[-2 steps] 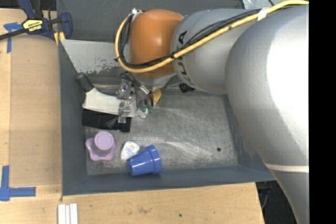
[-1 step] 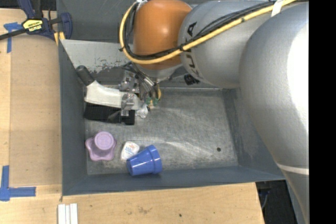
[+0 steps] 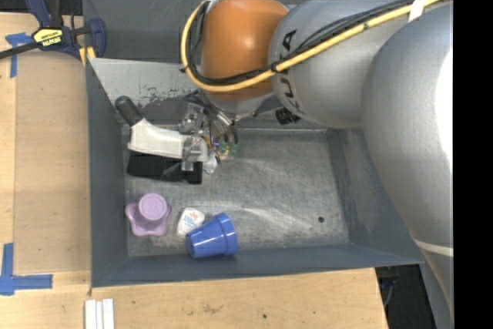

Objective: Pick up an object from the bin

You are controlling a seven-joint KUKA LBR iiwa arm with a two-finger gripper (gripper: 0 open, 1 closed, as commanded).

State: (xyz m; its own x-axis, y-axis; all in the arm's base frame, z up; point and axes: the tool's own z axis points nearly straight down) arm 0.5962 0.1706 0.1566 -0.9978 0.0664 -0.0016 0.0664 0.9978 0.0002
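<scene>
Grey bin [image 3: 293, 189], gripper [image 3: 197, 149] half obscured

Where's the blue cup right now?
Camera view: the blue cup lies tipped near the bin's lower wall, beside a small white piece and a purple flower-shaped thing.

A robotics lab, by the look: a cabled industrial arm [image 3: 347, 65] reaches into a grey metal bin [image 3: 108, 189].
</scene>
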